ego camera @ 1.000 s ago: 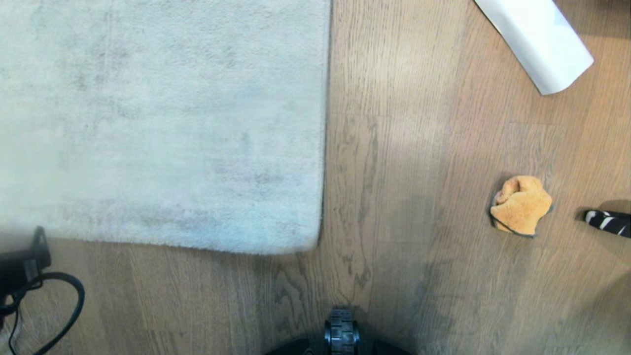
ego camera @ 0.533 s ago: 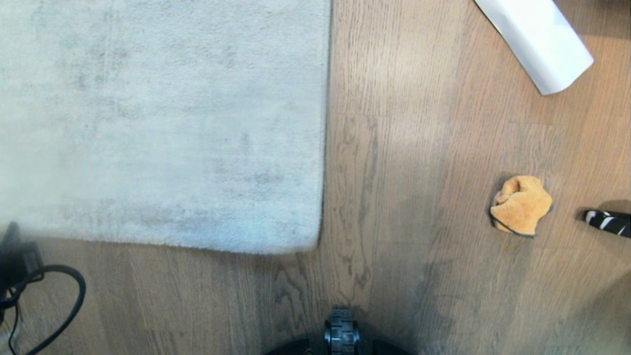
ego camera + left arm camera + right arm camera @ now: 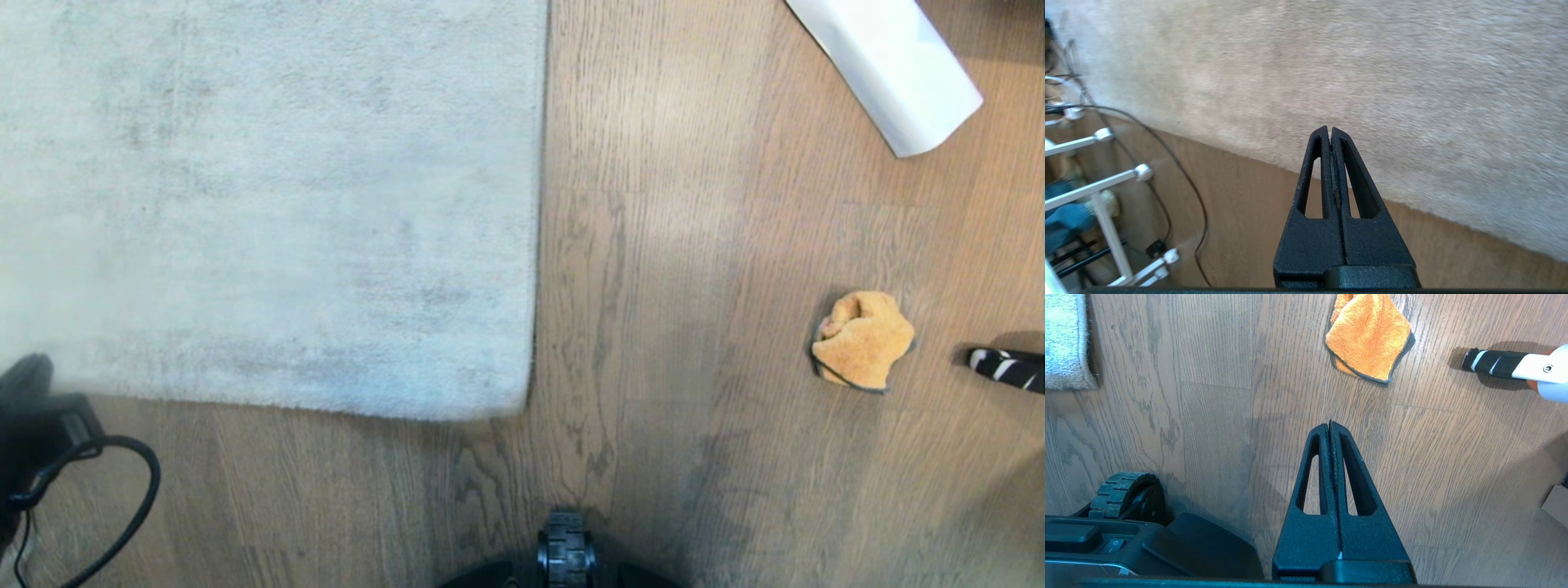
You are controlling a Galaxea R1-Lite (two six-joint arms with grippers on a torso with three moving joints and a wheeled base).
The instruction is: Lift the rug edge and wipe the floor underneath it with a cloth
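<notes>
The light grey rug (image 3: 269, 204) lies flat, its corner and near edge toward my base. My left gripper (image 3: 1329, 128) hangs over the rug (image 3: 1372, 81) just inside that edge, shut with nothing between its fingers. In the head view the left arm's dark wrist (image 3: 37, 408) and fingers show, at the left border. The orange cloth (image 3: 861, 339) lies crumpled on the wood-grain floor (image 3: 653, 286) to the right. My right gripper (image 3: 1329, 424) is shut and empty above bare floor (image 3: 1216, 416), short of the cloth (image 3: 1367, 339).
A white rolled sheet (image 3: 894, 69) lies at the far right. A black handle with white stripes (image 3: 1008, 367) reaches in beside the cloth. My base wheel (image 3: 565, 547) sits at the near edge. A white rack (image 3: 1098, 188) and a black cable (image 3: 1180, 196) stand beside the left arm.
The left arm's dark shape at the head view's left border has shifted and changed outline; the thin upright part seen a second ago is gone. Rug and cloth have not moved.
</notes>
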